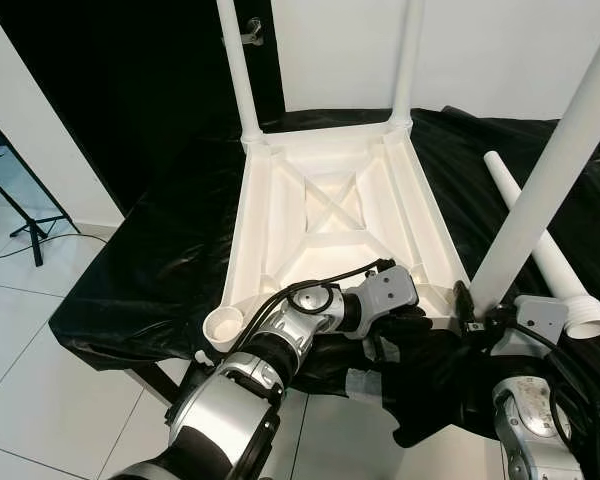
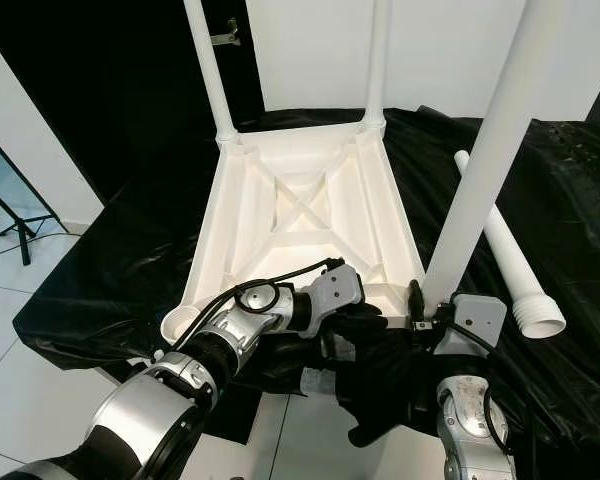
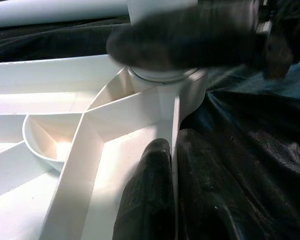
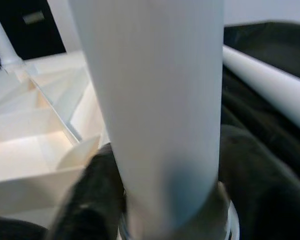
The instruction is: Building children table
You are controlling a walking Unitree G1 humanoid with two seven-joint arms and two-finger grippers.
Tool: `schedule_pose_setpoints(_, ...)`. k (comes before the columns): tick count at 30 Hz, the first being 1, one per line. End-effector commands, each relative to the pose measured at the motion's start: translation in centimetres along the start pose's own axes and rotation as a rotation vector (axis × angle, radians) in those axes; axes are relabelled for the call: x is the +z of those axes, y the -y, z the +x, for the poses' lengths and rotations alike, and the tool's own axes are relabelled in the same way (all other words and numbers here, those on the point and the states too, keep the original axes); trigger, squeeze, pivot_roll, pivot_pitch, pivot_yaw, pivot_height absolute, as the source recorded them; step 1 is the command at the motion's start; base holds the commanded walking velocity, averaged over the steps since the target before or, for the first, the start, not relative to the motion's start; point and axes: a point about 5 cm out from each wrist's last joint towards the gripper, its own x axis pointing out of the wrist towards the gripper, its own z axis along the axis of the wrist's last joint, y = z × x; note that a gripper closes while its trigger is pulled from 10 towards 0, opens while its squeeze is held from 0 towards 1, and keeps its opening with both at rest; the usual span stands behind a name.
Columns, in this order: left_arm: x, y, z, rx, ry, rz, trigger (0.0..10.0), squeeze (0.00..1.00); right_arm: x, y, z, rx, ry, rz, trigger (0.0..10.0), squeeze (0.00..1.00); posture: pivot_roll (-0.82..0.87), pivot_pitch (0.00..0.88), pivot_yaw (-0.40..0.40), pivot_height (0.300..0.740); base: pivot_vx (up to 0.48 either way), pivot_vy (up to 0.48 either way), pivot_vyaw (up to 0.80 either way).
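1. Table lies upside down on the black cloth, just ahead of both grippers.
2. Right gripper grasps a leg at its base, over the corner socket.
3. Left gripper pinches the table's rim beside it.
4. Tilting the leg could jam it.
5. One leg lies loose nearby.

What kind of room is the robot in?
Probably a room in a home, set up as a work spot. A white tiled floor, a dark door with a metal handle, and a low surface under a black cover where an upside-down white table is being built.
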Motion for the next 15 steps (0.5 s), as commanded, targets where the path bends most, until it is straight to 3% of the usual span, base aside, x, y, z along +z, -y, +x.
schedule_pose_setpoints(1,-4.3,1.6,-0.4,0.072,-0.138,-0.147,10.0,0.0,-0.3,-0.4,0.1,0.01,-0.021,-0.001,10.0,1.0,0.04,0.0,0.059,0.74,0.0,0.0,0.0)
schedule_pose_setpoints(4,-4.4,1.6,-0.5,0.071,-0.14,-0.148,10.0,0.0,-0.2,-0.2,0.3,0.019,-0.021,-0.022,10.0,1.0,0.04,0.0,0.06,0.74,0.0,0.0,0.0)
schedule_pose_setpoints(5,-4.4,1.7,-0.5,0.07,-0.14,-0.148,10.0,0.0,-0.1,-0.1,0.4,0.049,-0.019,-0.042,10.0,0.0,0.03,0.0,0.062,0.74,0.0,0.0,0.0)
schedule_pose_setpoints(13,-4.2,2.0,-0.1,0.052,-0.136,-0.145,10.0,0.0,0.9,0.4,0.7,0.413,0.008,-0.229,10.0,0.0,0.02,0.0,0.072,0.74,0.0,0.0,0.0)
schedule_pose_setpoints(15,-4.3,1.9,-0.2,0.057,-0.137,-0.149,10.0,0.0,1.1,1.3,0.7,0.494,-0.037,-0.24,10.0,0.0,0.03,0.0,0.066,0.74,0.0,0.0,0.0)
